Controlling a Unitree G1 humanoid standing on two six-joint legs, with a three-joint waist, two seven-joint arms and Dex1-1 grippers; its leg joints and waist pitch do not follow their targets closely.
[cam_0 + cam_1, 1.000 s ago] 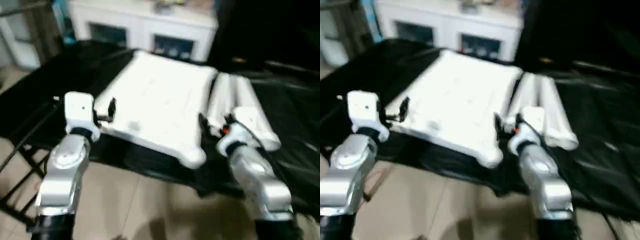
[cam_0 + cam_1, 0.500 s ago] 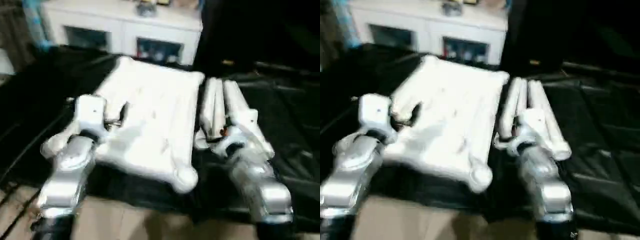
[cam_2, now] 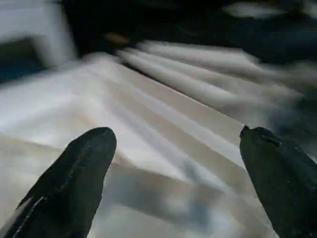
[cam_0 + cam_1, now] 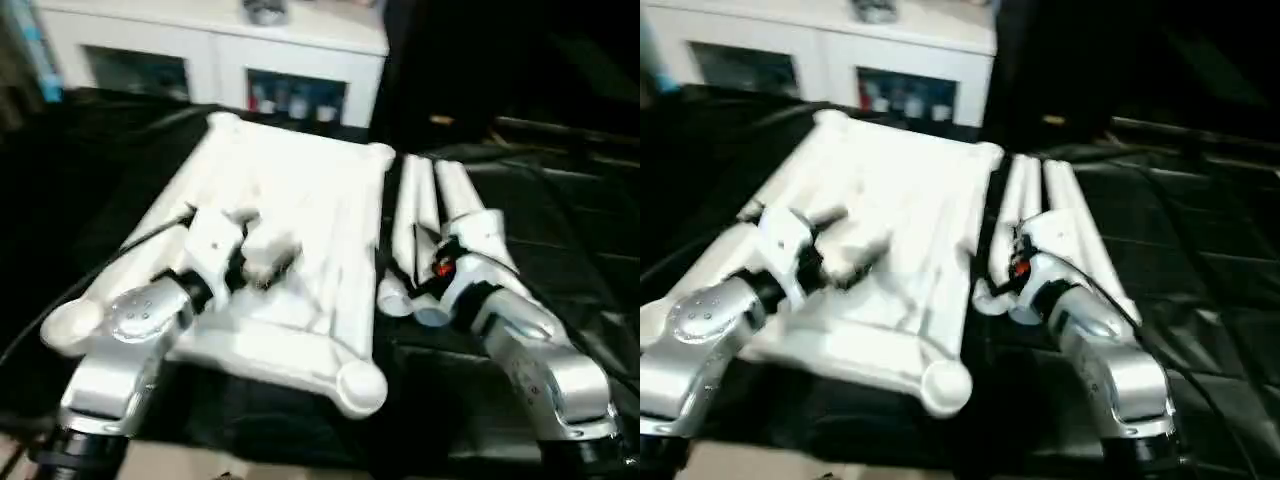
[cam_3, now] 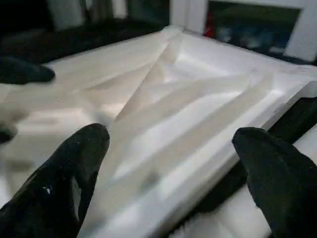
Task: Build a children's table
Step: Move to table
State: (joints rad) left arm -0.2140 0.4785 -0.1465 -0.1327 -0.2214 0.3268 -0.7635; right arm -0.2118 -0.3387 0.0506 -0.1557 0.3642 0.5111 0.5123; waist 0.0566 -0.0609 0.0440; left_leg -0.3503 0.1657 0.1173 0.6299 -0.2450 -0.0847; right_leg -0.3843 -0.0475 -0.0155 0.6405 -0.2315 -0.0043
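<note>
The children's table lies in parts on a black-draped work table. Its white tabletop (image 4: 300, 190) is upside down, ribbed underside up, with a rounded corner socket (image 4: 362, 385) nearest me. Several white tube legs (image 4: 440, 200) lie side by side along its right edge. My left gripper (image 3: 178, 136) hovers open over the near left part of the tabletop (image 3: 148, 114), holding nothing. My right gripper (image 5: 171, 134) is open and empty, pointing across the tabletop's ribs (image 5: 188, 99) from the right side; its wrist (image 4: 462, 275) is above the near ends of the legs.
A white cabinet (image 4: 220, 40) with dark openings stands behind the work table. Black cloth (image 4: 560, 220) covers the table to the right of the legs. The table's near edge drops to a light floor (image 4: 250, 470).
The camera has shifted forward over the table. My left gripper went from beside the tabletop's left edge to above it. My right wrist has come over the legs' near ends. Both stayed open.
</note>
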